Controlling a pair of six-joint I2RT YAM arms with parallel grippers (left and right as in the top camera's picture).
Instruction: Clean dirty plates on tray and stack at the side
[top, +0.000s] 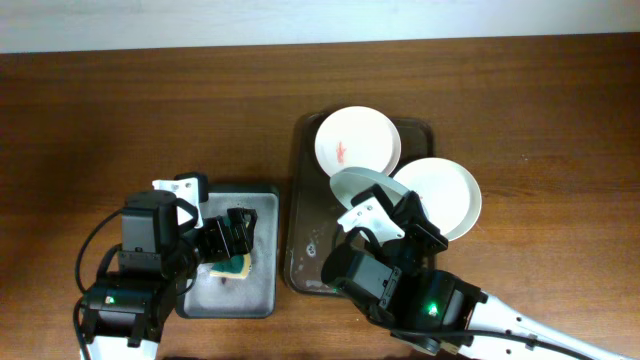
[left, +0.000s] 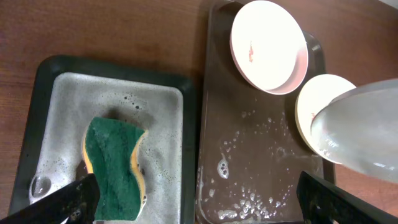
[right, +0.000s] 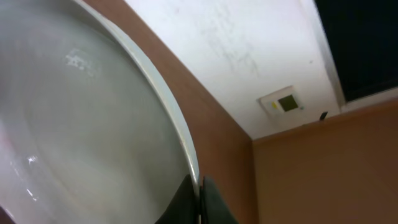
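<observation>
The dark brown tray (top: 305, 200) holds a white plate with a red smear (top: 358, 140) at its far end; it also shows in the left wrist view (left: 268, 46). A second white plate (top: 445, 195) lies at the tray's right edge (left: 311, 106). My right gripper (right: 199, 202) is shut on the rim of a third plate (right: 81, 124), held tilted above the tray (top: 365, 185). My left gripper (left: 199, 202) is open above the grey sponge tray, one finger beside the green and yellow sponge (left: 115, 168).
The grey sponge tray (top: 265, 200) holds soapy water, left of the brown tray. Foam and bubbles lie on the brown tray's floor (left: 249, 186). Bare wooden table (top: 150, 100) surrounds both trays.
</observation>
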